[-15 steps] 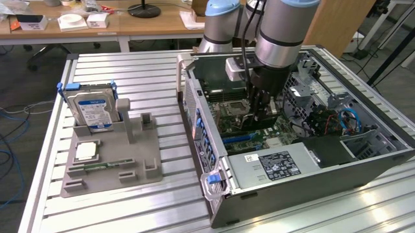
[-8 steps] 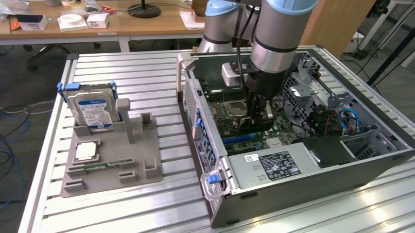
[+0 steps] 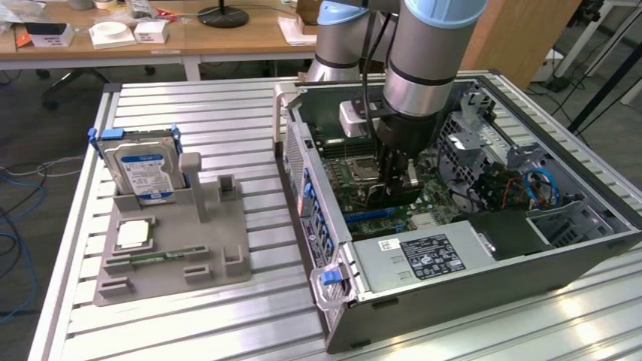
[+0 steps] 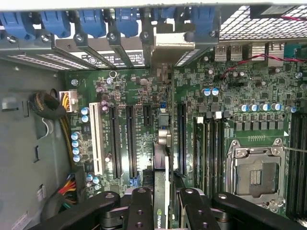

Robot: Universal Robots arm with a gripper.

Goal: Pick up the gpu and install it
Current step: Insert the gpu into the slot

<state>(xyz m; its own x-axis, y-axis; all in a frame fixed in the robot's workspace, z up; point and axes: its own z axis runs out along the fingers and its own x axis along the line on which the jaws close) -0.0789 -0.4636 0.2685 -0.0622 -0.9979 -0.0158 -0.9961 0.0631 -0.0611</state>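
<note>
Inside the open computer case (image 3: 431,301), my gripper (image 3: 395,177) hangs low over the green motherboard (image 3: 351,199). In the wrist view the gripper (image 4: 163,203) is shut on the gpu (image 4: 162,158), with one black finger (image 4: 140,208) on each side of the card. I see the card edge-on, standing upright along the long expansion slots (image 4: 129,139). Its silver bracket end (image 4: 168,45) reaches the rear slot openings under the blue clips. Whether the card sits fully in a slot I cannot tell.
The empty CPU socket (image 4: 254,175) lies beside the slots, with cable bundles (image 4: 67,187) at the case wall. Outside the case, on the exterior view's left, a grey fixture (image 3: 225,259) holds a hard drive (image 3: 149,169), a chip (image 3: 134,235) and a memory stick (image 3: 150,259).
</note>
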